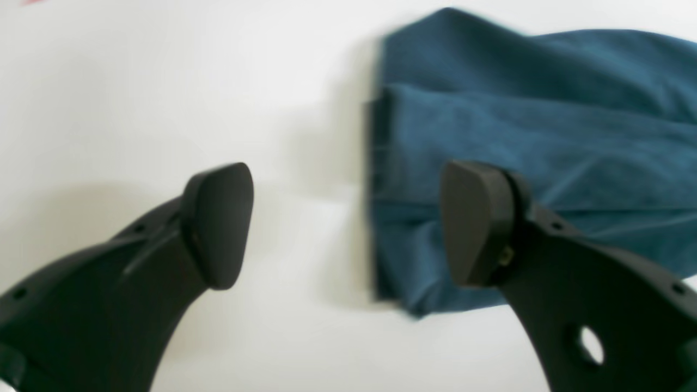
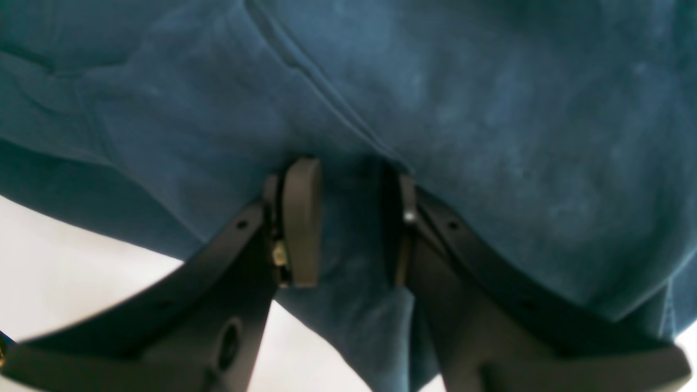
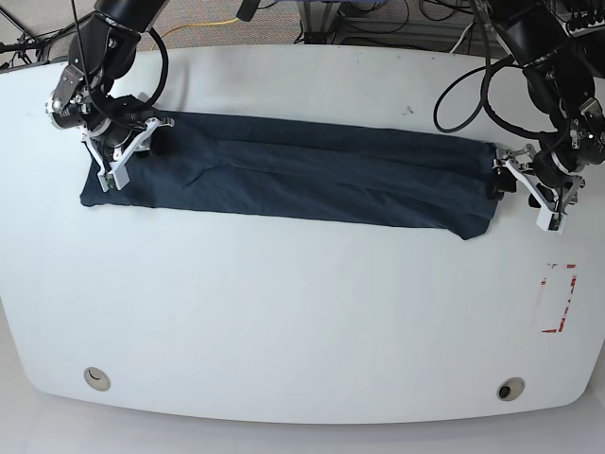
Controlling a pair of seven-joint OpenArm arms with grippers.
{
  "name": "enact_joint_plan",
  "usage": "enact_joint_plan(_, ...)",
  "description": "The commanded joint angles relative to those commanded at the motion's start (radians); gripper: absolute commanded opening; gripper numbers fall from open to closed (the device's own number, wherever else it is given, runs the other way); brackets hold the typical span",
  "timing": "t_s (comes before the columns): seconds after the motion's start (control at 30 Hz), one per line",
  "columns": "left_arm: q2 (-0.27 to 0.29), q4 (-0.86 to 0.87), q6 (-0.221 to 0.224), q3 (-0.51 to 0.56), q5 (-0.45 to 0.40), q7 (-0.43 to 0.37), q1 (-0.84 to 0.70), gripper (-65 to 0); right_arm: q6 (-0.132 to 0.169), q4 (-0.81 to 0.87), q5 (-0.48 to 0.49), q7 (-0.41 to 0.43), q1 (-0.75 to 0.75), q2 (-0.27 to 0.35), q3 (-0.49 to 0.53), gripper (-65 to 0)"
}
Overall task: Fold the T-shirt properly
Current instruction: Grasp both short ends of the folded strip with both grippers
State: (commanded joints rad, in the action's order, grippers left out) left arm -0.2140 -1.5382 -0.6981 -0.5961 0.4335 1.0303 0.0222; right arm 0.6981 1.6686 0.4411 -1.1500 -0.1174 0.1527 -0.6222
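Dark navy T-shirt folded into a long narrow band, lying flat across the upper half of the white table, stretched from the left side of the base view to the right. Right pincer at the band's left end in that view, clenched on a fold of the cloth: in the right wrist view, fingers close together with a ridge of blue fabric pinched between them and a seam line running diagonally above. Cloth filling nearly all of that view, with only slivers of table at the lower left and lower right. Left pincer at the band's opposite end, released, jaws spread wide and holding nothing: in the left wrist view, one finger over bare table, the other in front of the shirt's end, whose straight edge falls in the gap between them. Layers of the folded end stacked, somewhat blurred. Red marking on the table near the right edge of the base view, well apart from the shirt. Two small round fittings near the table's front edge. Cables behind the table's far edge.
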Motion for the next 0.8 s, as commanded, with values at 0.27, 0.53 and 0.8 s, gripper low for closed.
enact_joint_plan(0.27, 0.0, 0.153, 0.0, -0.003, 0.097, -0.002, 0.014, -15.0, 0.0, 0.0, 0.002, 0.0, -0.005, 0.0, 0.0, -47.6)
enact_joint_plan(0.53, 0.014, 0.187, 0.0, -0.002, 0.101, -0.002, 0.015, -15.0, 0.0, 0.002, -0.002, 0.0, -0.006, -0.002, -0.006, -47.6)
enact_joint_plan(0.8, 0.037, 0.187, 0.0, 0.031, 0.098, 0.003, 0.028, -23.7, 0.0, 0.0, -0.003, 0.003, -0.006, -0.003, -0.005, -47.7)
